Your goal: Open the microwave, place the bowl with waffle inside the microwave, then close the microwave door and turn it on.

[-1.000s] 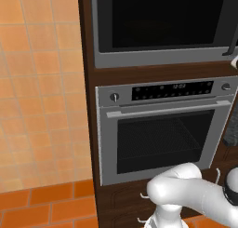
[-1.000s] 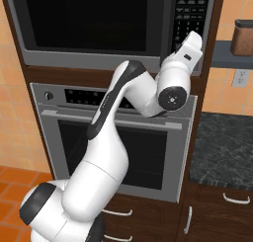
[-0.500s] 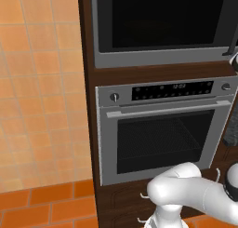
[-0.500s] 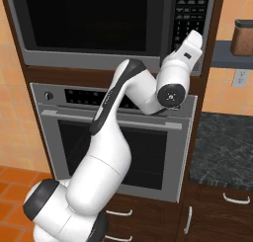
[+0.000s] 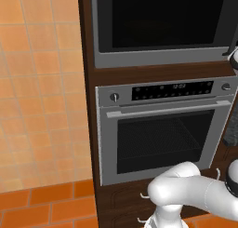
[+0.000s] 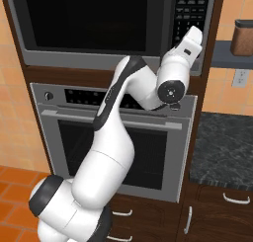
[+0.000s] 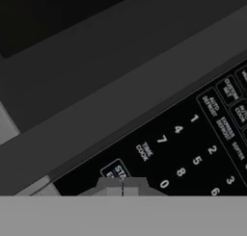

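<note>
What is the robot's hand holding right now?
Nothing. The gripper is shut with nothing between its fingertips, which point at the microwave's button panel, right by the start button.

The microwave point(image 6: 99, 28) has a black glass front in a grey metal frame, and its keypad point(image 7: 193, 148) is black with white numerals and lettering. Below it, the oven point(image 5: 162, 129) is silver with a dark window and a black display strip. The cabinet point(image 5: 86, 83) around them is dark brown wood. The wall point(image 5: 42, 92) on the left is tiled in mottled orange. The counter point(image 6: 222, 147) on the right is speckled dark grey, and a brown canister point(image 6: 243, 37) stands above it. The arm point(image 6: 108, 157) is white with dark joints.
</note>
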